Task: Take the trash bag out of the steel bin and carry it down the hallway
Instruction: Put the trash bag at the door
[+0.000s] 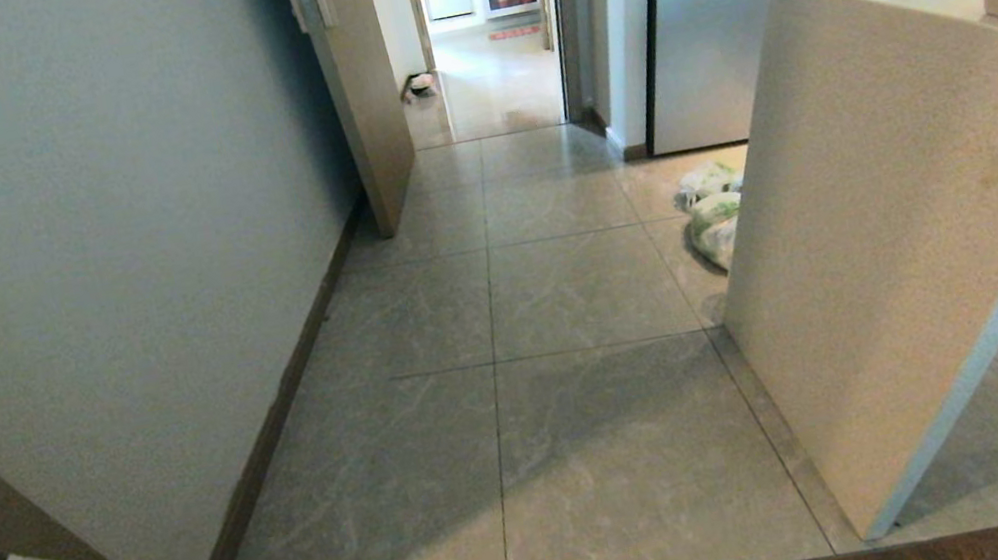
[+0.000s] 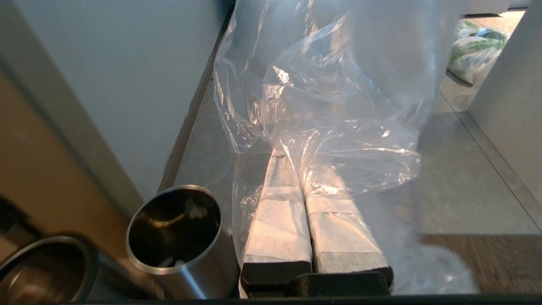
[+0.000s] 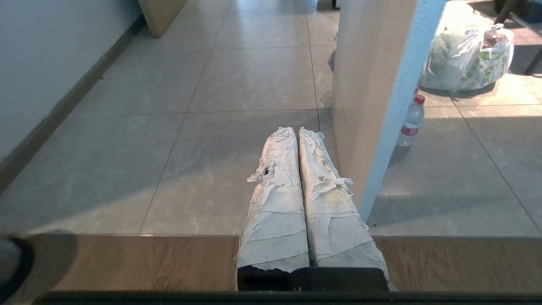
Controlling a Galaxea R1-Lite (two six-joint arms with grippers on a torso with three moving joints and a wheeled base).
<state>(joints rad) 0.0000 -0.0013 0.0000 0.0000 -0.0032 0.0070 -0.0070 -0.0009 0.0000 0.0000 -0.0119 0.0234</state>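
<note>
A: Where is the trash bag (image 2: 338, 106)?
B: Pinched between the closed fingers (image 2: 277, 212) of the left gripper (image 2: 296, 159), billowing above them; in the head view it fills the lower left corner.
A: And the steel bin (image 2: 180, 237)?
B: Just beside that gripper in the left wrist view, open-topped, near the grey wall (image 1: 77, 239).
A: The right gripper (image 3: 298, 135)?
B: Fingers pressed together, holding nothing, low centre of its wrist view over the hallway (image 1: 565, 309) tiles.
A: Anything else?
B: White bags with green print (image 1: 712, 219) lie by the worktop (image 1: 902, 202), centre right.
</note>
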